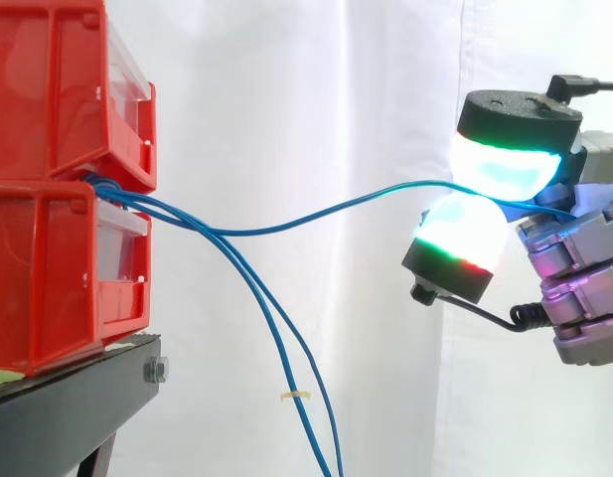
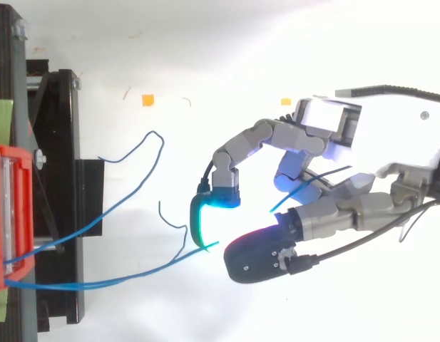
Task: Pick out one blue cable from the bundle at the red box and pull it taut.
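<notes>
Two stacked red boxes stand on a black stand at the left. A bundle of thin blue cables comes out from between them. One blue cable runs right to my hand, dipping a little on the way. It is pinched between two glowing fingertips, one above and one below. In the top view the same cable leads from the red box to the hand, and its free end sticks out behind the fingers. The hand is shut on this cable.
Two other blue cables hang down from the bundle, with a small pale tie on one. Loose cable ends curl between stand and hand. Small orange scraps lie on the white floor.
</notes>
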Robot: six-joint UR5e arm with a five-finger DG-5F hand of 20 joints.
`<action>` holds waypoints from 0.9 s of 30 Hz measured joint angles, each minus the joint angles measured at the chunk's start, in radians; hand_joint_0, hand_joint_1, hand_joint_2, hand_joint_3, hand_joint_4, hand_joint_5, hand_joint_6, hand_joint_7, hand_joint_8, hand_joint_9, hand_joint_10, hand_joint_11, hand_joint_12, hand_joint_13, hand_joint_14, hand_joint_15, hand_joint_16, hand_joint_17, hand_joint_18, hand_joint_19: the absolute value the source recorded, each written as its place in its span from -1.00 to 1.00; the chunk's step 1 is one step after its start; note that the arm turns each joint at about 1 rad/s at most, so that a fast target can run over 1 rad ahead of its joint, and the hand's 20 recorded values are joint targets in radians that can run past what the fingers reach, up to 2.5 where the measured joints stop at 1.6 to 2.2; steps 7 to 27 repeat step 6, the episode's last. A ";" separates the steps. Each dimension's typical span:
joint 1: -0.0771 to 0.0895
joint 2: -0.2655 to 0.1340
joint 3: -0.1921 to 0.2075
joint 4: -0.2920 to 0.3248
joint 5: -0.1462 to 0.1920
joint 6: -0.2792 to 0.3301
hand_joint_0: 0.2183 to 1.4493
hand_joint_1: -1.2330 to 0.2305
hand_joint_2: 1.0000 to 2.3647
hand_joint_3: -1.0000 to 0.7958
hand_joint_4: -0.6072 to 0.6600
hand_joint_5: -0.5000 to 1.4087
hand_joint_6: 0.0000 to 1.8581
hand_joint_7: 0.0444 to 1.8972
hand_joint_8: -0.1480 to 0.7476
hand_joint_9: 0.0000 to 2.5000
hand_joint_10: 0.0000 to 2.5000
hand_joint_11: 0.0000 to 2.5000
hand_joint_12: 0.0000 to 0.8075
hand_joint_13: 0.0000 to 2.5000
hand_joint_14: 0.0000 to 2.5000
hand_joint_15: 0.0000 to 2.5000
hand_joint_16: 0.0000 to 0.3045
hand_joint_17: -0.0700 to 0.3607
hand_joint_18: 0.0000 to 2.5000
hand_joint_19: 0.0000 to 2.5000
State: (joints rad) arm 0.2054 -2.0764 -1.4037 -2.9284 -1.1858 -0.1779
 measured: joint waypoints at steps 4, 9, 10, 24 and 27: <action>0.000 0.000 0.000 0.000 0.000 0.000 -0.19 -0.36 -0.97 -0.03 -0.10 -0.62 0.00 -0.01 0.07 0.10 0.72 -0.11 -0.05 -0.11 0.94 -0.25 -0.67 -0.15 0.07 0.31; 0.000 0.000 0.000 0.000 0.000 0.000 -0.19 -0.36 -0.97 -0.03 -0.10 -0.62 0.00 -0.01 0.07 0.10 0.72 -0.11 -0.05 -0.11 0.94 -0.24 -0.68 -0.16 0.07 0.31; 0.000 0.000 0.000 0.000 0.000 0.000 -0.19 -0.36 -0.97 -0.03 -0.10 -0.62 0.00 -0.01 0.07 0.10 0.72 -0.11 -0.05 -0.11 0.94 -0.24 -0.68 -0.16 0.07 0.31; 0.000 0.000 0.000 0.000 0.000 0.000 -0.19 -0.36 -0.97 -0.03 -0.10 -0.62 0.00 -0.01 0.07 0.10 0.72 -0.11 -0.05 -0.11 0.94 -0.24 -0.68 -0.16 0.07 0.31; 0.000 0.000 0.000 0.000 0.000 0.000 -0.19 -0.36 -0.97 -0.03 -0.10 -0.62 0.00 -0.01 0.07 0.10 0.72 -0.11 -0.05 -0.11 0.94 -0.24 -0.68 -0.16 0.07 0.31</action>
